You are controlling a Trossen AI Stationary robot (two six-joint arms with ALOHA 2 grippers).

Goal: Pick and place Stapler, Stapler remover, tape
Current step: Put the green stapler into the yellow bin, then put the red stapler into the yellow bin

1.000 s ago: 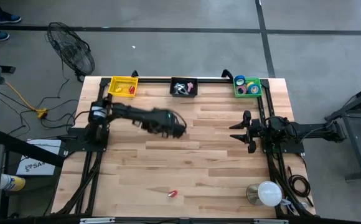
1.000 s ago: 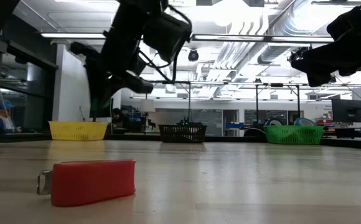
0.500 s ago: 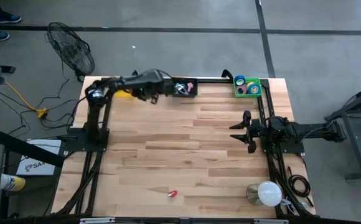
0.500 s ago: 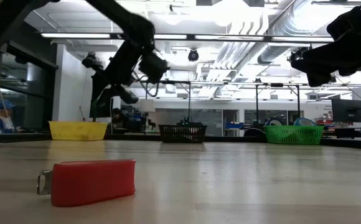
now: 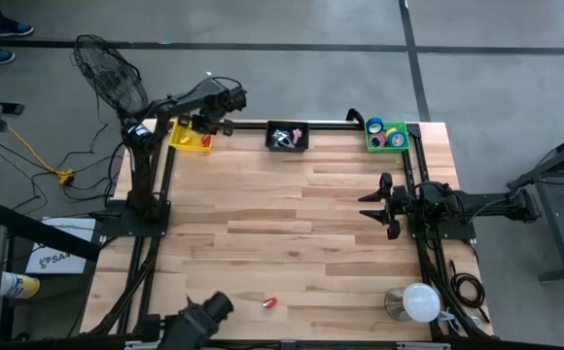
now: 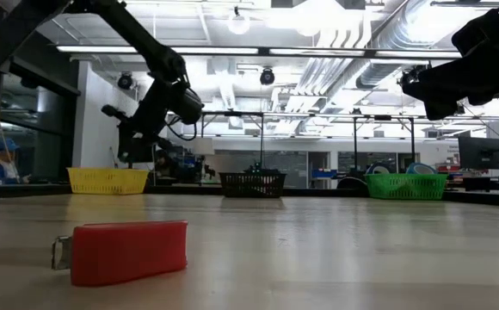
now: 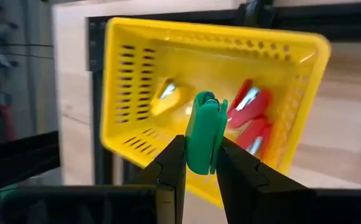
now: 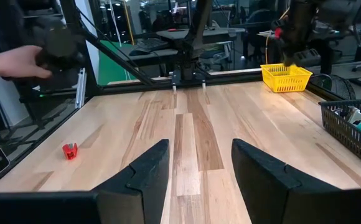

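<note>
My left gripper (image 7: 200, 155) hovers over the yellow basket (image 5: 192, 134) at the table's far left corner, shut on a small green stapler (image 7: 204, 127). Red staplers (image 7: 250, 115) and a yellow one (image 7: 168, 99) lie on the floor of the basket (image 7: 131, 74). A red stapler (image 5: 269, 303) lies flat on the table near its near edge, also in the low view (image 6: 127, 251). Tape rolls sit in the green basket (image 5: 387, 135). My right gripper (image 5: 374, 204) waits open above the table's right side. My left gripper pinches the green stapler between its two fingers (image 7: 171, 165) at the stapler's near end (image 7: 199, 163). The rest of the stapler sticks out past the fingertips. It is lifted clear, above the yellow basket's inside.
A black basket (image 5: 287, 136) with small items stands at the far edge's middle. A person's hand with a dark object (image 5: 196, 321) reaches in at the near left edge, also in the right wrist view (image 8: 40, 53). A lamp (image 5: 413, 303) stands at the near right corner.
My left arm has swung from over the table's middle to the far left corner and now stands above the yellow basket, still shut on the green stapler. A hand with a dark object has come in at the near left edge.
</note>
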